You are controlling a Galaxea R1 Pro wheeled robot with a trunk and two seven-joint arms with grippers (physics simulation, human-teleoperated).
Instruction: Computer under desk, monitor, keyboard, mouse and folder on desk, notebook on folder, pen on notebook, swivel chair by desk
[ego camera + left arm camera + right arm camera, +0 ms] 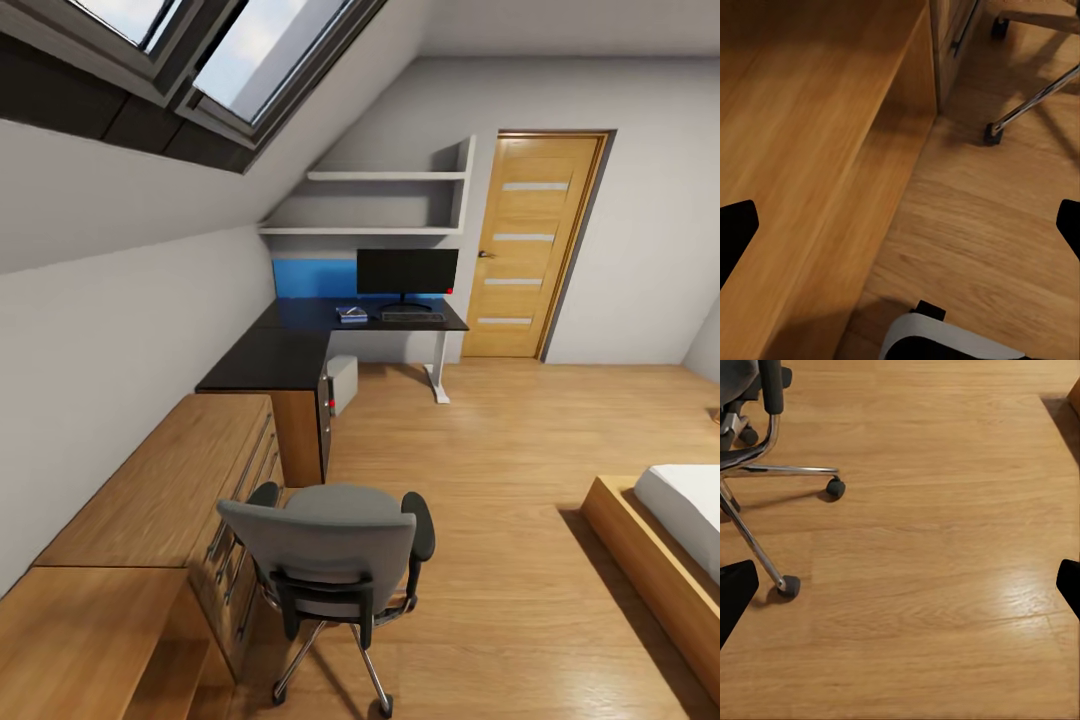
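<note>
The swivel chair [335, 560] stands in the foreground with its grey back toward me, beside the low wooden drawers. Its chrome spokes and casters also appear in the right wrist view [789, 585] and the left wrist view [992, 133]. Far off, the black-topped desk [275, 358] carries the monitor [407, 272], with the keyboard [412, 317] in front of it. The blue folder [351, 313] lies left of the keyboard. Notebook, pen and mouse are too small to tell. The computer [342, 382] sits under the desk. My left gripper [900, 232] and right gripper [900, 592] are open and empty above the floor.
Low wooden shelving and drawers [150, 500] run along the left wall under the sloped ceiling. A bed frame [650, 550] stands at the right and a wooden door [530, 245] at the back. Open wooden floor lies between the chair and the desk.
</note>
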